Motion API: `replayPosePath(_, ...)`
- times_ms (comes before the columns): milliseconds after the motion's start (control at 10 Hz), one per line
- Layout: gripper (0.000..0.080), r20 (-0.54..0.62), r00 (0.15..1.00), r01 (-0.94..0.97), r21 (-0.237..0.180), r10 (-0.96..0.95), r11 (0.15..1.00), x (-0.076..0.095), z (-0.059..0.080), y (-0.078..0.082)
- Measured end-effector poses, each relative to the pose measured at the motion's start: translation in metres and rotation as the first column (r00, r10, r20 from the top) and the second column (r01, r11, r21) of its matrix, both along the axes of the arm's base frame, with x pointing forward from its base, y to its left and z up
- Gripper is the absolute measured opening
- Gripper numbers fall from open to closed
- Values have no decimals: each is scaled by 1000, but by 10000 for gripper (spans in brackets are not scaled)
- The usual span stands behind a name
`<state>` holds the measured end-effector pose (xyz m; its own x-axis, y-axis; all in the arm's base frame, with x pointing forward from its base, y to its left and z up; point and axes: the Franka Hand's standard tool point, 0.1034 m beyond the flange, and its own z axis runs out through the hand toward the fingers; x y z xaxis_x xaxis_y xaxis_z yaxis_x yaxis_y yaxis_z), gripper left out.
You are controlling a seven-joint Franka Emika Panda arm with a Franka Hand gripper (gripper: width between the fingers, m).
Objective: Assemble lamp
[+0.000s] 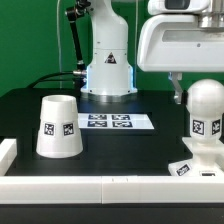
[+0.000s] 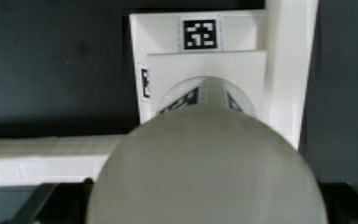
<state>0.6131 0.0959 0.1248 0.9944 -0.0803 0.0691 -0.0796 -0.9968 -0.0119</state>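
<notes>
The white round bulb (image 1: pixel 205 108) stands upright on the flat square base (image 1: pixel 192 167) at the exterior view's right, both with black-and-white tags. My gripper (image 1: pixel 198 98) comes down from above with its fingers around the bulb's ball; one finger (image 1: pixel 179 94) shows against the ball's side. In the wrist view the bulb (image 2: pixel 202 150) fills the space between the dark fingers (image 2: pixel 55 203), and my gripper (image 2: pixel 202 208) looks shut on it. The base (image 2: pixel 197 60) lies beneath with a tag. The tapered shade (image 1: pixel 58 128) stands alone, wide end down, at the exterior view's left.
The marker board (image 1: pixel 118 122) lies flat mid-table. A low white wall (image 1: pixel 100 186) runs along the front edge and up the left side (image 1: pixel 7 150); it also shows in the wrist view (image 2: pixel 43 155). The arm's pedestal (image 1: pixel 108 72) stands at the back.
</notes>
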Motion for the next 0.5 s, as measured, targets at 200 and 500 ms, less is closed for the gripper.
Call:
replayPosePath(200,580,-1,993,119,8,-119,993,0,0,-1)
replayPosePath(500,580,-17,931,366,19,-366,930,-1,0,-2)
